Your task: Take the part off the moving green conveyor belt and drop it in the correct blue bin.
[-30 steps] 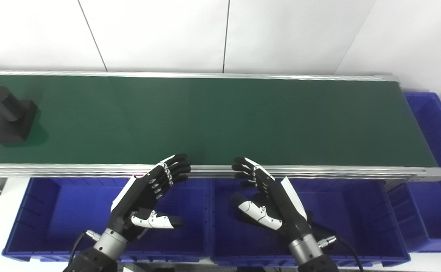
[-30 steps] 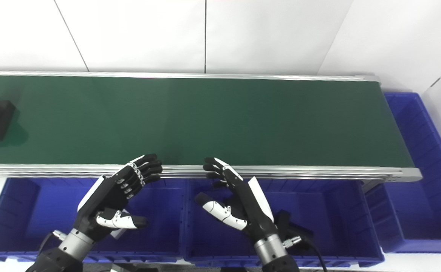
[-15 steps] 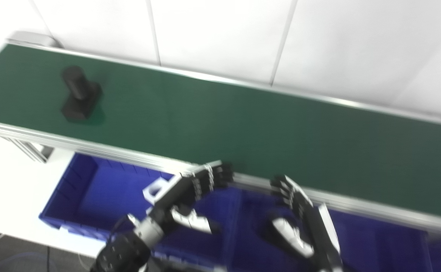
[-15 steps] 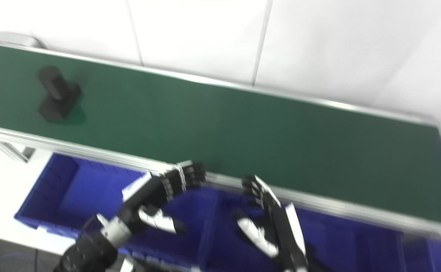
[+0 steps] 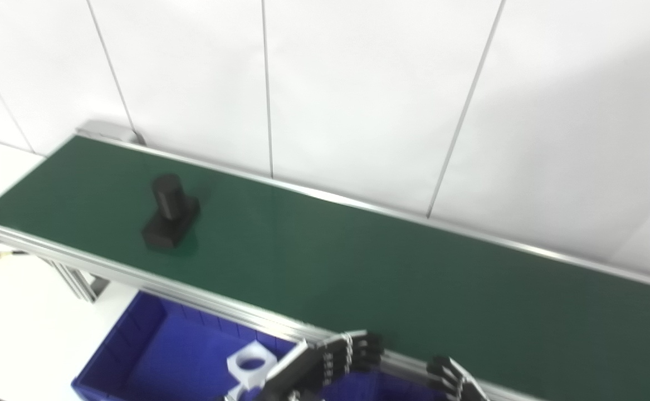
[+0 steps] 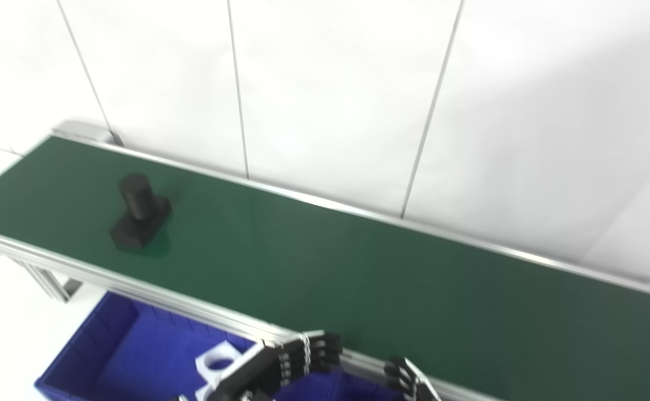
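Note:
A black part [image 5: 169,214], a short cylinder upright on a square base, stands on the green belt [image 5: 358,267] near its left end. It also shows in the right eye view [image 6: 138,214]. My left hand [image 5: 325,367] is at the bottom edge, fingers stretched out over the belt's near rail and holding nothing. Only the fingertips of my right hand [image 5: 451,380] show, spread and empty, just right of the left hand. Both hands are far right of and nearer than the part. A blue bin [image 5: 118,345] sits below the belt's near rail.
A white part with a round hole [image 5: 251,365] lies in the blue bin, beside my left hand. The belt's aluminium rail [image 5: 135,275] and frame leg [image 5: 74,278] run along the near side. A white tiled wall stands behind the belt.
The camera has swung up and to the left, so my hands sit lower in the picture. The black part has travelled to the right along the belt. Both hands keep their open pose.

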Action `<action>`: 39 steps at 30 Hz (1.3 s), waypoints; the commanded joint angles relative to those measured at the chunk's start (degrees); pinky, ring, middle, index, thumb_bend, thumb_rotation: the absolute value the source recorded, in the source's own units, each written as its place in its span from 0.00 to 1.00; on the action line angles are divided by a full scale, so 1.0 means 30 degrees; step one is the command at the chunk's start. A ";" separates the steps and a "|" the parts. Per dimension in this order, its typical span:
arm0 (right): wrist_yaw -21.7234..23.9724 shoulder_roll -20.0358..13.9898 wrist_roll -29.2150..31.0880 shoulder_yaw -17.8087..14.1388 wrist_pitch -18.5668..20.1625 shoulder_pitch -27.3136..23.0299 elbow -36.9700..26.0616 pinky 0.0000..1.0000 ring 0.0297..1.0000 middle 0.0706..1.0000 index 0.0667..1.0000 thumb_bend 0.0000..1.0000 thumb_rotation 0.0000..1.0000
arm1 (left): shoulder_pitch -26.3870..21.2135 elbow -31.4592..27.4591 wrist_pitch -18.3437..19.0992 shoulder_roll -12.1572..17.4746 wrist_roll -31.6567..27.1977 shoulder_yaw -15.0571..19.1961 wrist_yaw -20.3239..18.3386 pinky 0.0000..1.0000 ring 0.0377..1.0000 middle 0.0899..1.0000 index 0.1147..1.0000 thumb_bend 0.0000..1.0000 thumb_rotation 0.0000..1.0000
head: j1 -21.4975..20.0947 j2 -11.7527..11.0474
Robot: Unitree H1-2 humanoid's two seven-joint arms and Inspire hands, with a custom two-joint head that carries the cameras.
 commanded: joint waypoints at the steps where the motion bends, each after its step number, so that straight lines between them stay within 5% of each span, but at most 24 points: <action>1: -0.0061 0.0026 0.0198 -0.0126 -0.1256 -0.0269 -0.0111 0.67 0.76 0.79 0.84 0.46 0.66 | -0.0434 -0.0018 -0.1049 -0.0148 0.0138 -0.0013 0.0099 0.82 0.82 0.82 0.81 1.00 0.16 | 0.0092 -0.0191; 10: -0.0015 0.0001 0.0282 -0.0315 -0.1566 -0.0436 0.0413 0.66 0.75 0.79 0.83 0.45 0.63 | -0.0816 0.0925 -0.1600 -0.0172 -0.0031 -0.0133 0.0000 0.80 0.81 0.80 0.80 1.00 0.15 | 0.0654 -0.0873; 25: 0.0009 -0.0041 0.0670 -0.0530 -0.1912 -0.0346 0.0176 0.66 0.75 0.79 0.83 0.45 0.62 | -0.0958 0.1177 -0.1877 -0.0213 -0.0129 -0.0202 -0.0017 0.79 0.81 0.80 0.79 1.00 0.14 | 0.0656 -0.0757; 39: 0.0049 -0.0202 0.0712 -0.1432 -0.1019 -0.0084 -0.3007 0.64 0.73 0.77 0.83 0.44 0.64 | -0.0784 0.0687 -0.1465 -0.0323 0.0138 -0.0424 0.0310 0.79 0.81 0.81 0.79 1.00 0.15 | 0.0782 -0.0379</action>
